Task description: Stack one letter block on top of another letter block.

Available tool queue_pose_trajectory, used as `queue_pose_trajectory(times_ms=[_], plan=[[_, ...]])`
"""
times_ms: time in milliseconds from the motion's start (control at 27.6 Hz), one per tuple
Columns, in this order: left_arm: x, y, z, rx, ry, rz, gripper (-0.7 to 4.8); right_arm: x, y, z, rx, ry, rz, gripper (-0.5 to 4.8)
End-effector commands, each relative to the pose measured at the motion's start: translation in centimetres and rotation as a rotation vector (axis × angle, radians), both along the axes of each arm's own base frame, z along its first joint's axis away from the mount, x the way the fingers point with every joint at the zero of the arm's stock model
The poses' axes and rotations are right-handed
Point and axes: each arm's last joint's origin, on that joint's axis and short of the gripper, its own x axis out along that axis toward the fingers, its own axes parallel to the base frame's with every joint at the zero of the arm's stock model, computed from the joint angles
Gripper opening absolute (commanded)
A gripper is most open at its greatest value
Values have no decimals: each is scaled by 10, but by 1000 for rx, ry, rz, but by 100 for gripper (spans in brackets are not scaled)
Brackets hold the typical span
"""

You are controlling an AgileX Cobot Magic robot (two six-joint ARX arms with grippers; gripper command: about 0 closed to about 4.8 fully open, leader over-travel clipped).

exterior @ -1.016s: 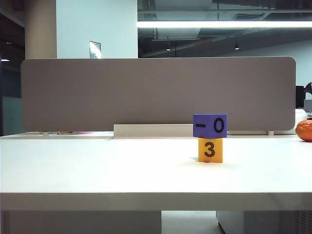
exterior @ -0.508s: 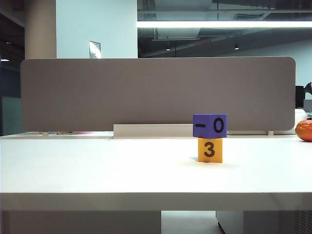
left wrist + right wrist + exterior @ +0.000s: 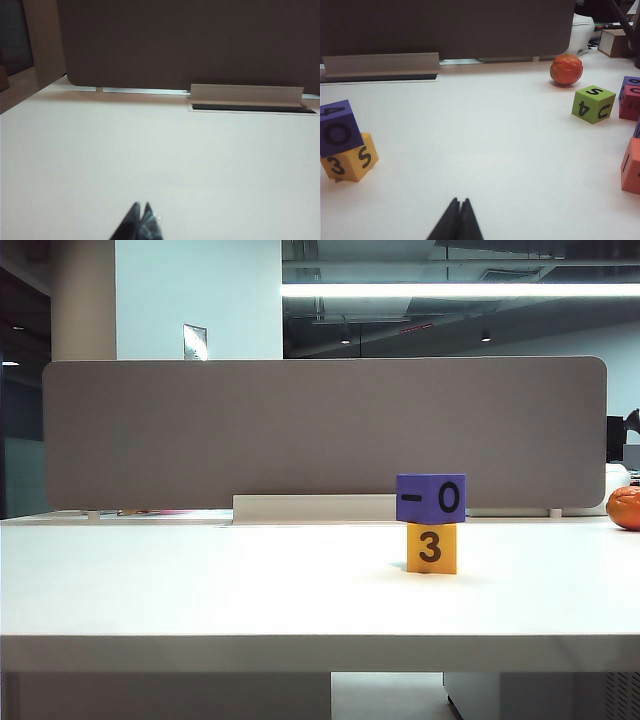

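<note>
Stacking looks done. Purple "O" block (image 3: 430,498) seated on top of yellow "3" block (image 3: 431,548), touching, slightly overhanging and turned a little off square, both on the white counter (image 3: 200,590). From the right wrist view, same pair: purple "O" block (image 3: 338,134) resting on yellow "3" block (image 3: 351,161), off to one side and ahead of the right end effector (image 3: 458,204), well apart from it. Right end effector pinched closed, tips together, holding nothing, low over bare counter. Left end effector (image 3: 140,208) likewise closed tight and empty, with only bare counter (image 3: 150,150) and the grey divider panel (image 3: 175,45) ahead; no block near it. Nothing gripping or steadying the stack; apparently standing on its own. Judged remaining: nothing beyond keeping both arms clear. Unused green block (image 3: 593,103) and orange ball (image 3: 566,69) farther beyond the right end effector.
</note>
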Motion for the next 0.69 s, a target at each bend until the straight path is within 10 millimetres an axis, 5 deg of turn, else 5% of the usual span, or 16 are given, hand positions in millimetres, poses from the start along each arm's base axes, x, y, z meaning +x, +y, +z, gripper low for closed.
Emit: queue_pose_trajectory(times_ms=[36, 689], plan=[[0, 0, 1, 7, -4, -16, -6, 0, 0, 3, -4, -20, -2, -6], [0, 0, -4, 6, 50, -20, -6, 0, 0, 3, -4, -20, -2, -5]])
